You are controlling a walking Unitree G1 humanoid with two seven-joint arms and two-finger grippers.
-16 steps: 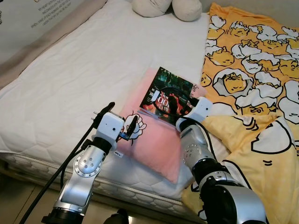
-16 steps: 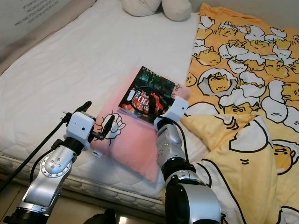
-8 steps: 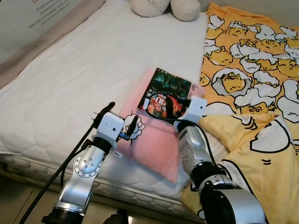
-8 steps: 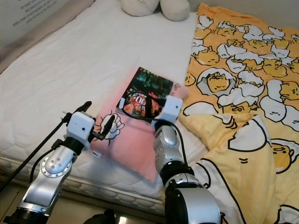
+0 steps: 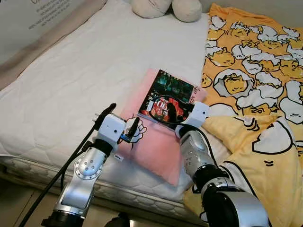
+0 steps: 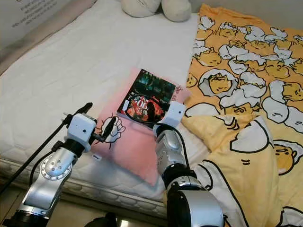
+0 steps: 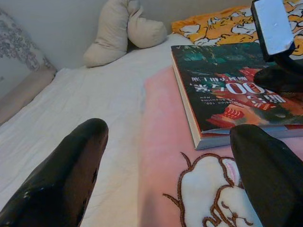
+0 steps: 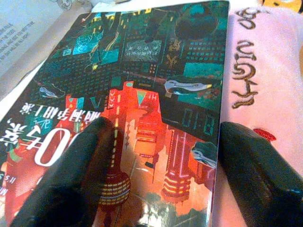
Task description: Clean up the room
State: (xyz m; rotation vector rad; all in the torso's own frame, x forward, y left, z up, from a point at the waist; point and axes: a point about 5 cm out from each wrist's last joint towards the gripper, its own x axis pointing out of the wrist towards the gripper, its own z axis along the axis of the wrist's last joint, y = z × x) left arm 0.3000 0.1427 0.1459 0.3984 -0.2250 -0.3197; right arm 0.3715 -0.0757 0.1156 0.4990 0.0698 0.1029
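**Fingers spread over the book, no grasp yet**

Fingers of the right gripper are parted, one black tip lying over the book's cover and the other off its edge above the pink fabric. They straddle one long side of the book, which suits a pinch across cover and underside, but nothing is clamped. Whether the tips touch the cover I cannot tell.

The left gripper is likewise released, its fingers wide apart, one over the white bed and the other over the pink pillow, just above the embroidered cartoon figure. It looks set to steady or take the pillow, though that is a guess.

The book lies flat on the pillow's far half, slightly askew, its open side raised enough off the soft surface to show the page block in the left wrist view. That gap probably makes the edge easier to get under than it would be on a hard desk.

The pillow rests on the white bed near its front edge, beside a yellow blanket printed with egg characters. A cream cushion sits at the head of the bed, well apart.
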